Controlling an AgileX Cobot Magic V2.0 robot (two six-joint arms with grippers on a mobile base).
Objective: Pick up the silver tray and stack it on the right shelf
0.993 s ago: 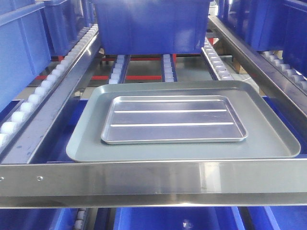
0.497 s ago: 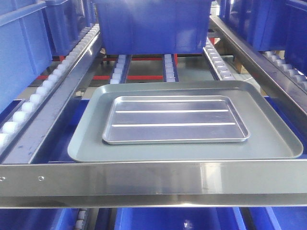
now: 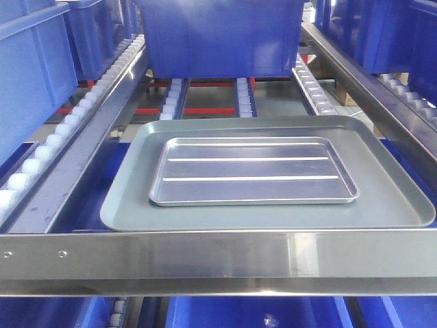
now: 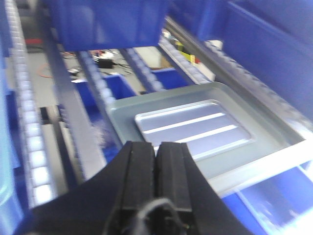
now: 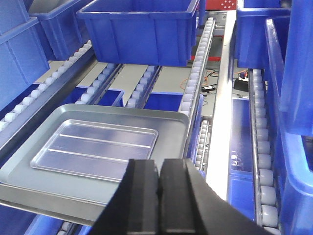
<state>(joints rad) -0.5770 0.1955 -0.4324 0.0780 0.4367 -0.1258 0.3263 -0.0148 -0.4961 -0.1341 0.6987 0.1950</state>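
The silver tray (image 3: 252,171) lies flat inside a larger matte grey tray (image 3: 130,205) on the rack level behind the steel front bar (image 3: 218,263). It also shows in the left wrist view (image 4: 195,129) and the right wrist view (image 5: 95,149). My left gripper (image 4: 156,144) is shut and empty, held in front of the rack, short of the trays. My right gripper (image 5: 160,164) is shut and empty, in front of the rack, short of the grey tray. The right shelf's roller lane (image 5: 261,161) runs to the right of a bright steel rail (image 5: 222,122). Neither gripper shows in the front view.
A large blue bin (image 3: 218,34) stands on the rollers just behind the trays. More blue bins (image 3: 27,75) fill the left lane and the right side (image 5: 298,98). White roller rails (image 3: 75,116) flank the trays. Blue bins (image 3: 246,311) sit on the level below.
The whole scene has shifted slightly right in the front view. The silver tray keeps its place inside the grey tray.
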